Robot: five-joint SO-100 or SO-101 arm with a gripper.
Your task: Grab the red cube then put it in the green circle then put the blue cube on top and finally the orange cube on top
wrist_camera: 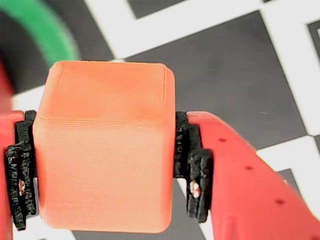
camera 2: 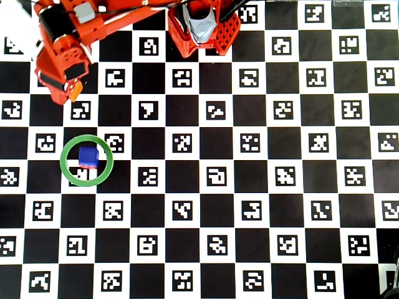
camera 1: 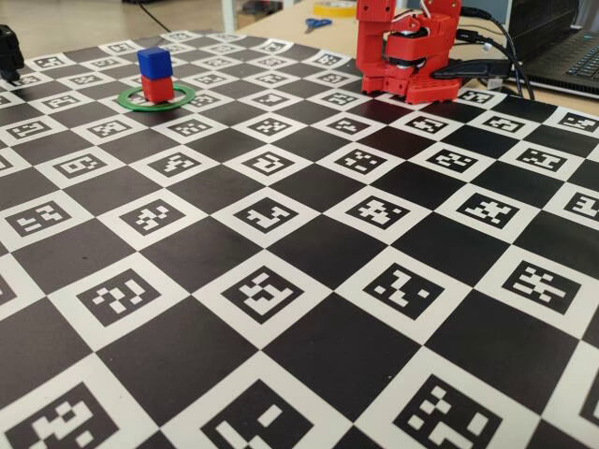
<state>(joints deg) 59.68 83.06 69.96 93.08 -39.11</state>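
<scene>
The orange cube (wrist_camera: 105, 150) fills the wrist view, clamped between the black pads (wrist_camera: 192, 165) of my gripper (wrist_camera: 105, 167), which is shut on it and held above the mat. From overhead, the gripper (camera 2: 70, 93) and the orange cube (camera 2: 75, 92) hover up and left of the green circle (camera 2: 65, 171). The blue cube (camera 1: 153, 62) sits on top of the red cube (camera 1: 157, 89) inside the green circle (camera 1: 187, 99). Overhead, the blue cube (camera 2: 88, 155) covers all but a sliver of the red cube (camera 2: 87, 167). An arc of the green circle (wrist_camera: 47, 32) shows in the wrist view's top left corner.
A black-and-white checker mat (camera 1: 309, 281) with printed markers covers the table. The red arm base (camera 1: 407, 65) stands at the back right in the fixed view, with cables and a laptop (camera 1: 571, 56) beside it. Scissors (camera 1: 317, 23) lie behind the mat.
</scene>
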